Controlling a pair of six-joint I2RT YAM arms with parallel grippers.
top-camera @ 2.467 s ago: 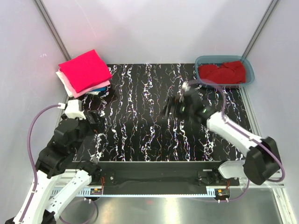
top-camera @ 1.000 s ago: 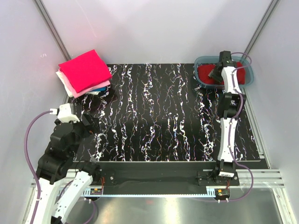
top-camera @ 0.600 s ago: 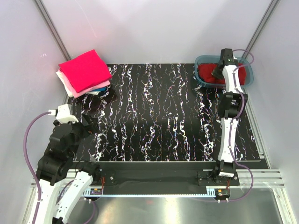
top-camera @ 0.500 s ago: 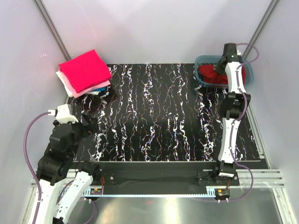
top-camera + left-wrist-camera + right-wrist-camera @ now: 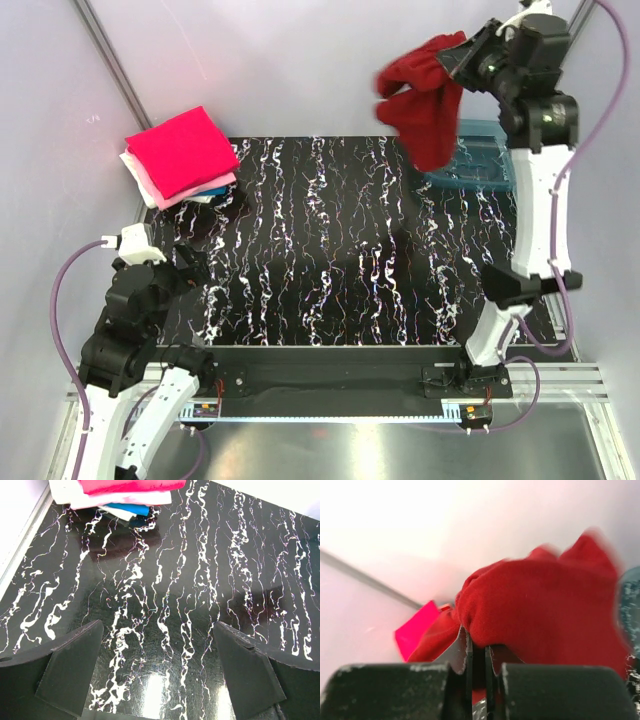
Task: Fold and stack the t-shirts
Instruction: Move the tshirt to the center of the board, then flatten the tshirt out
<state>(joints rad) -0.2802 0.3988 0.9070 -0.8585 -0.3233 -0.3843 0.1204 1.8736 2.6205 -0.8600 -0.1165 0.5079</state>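
Right end effector [image 5: 478, 652] clenches the dark red shirt [image 5: 425, 105] aloft — teal tub [image 5: 485, 170] below, folded stack [image 5: 180, 155] far left.

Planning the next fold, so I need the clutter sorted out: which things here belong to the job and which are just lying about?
Part of the job: dark red t-shirt, hanging from the shut right jaws; folded stack of t-shirts, magenta-pink on top; teal plastic tub, far right corner of the table.
Just lying about: nothing.
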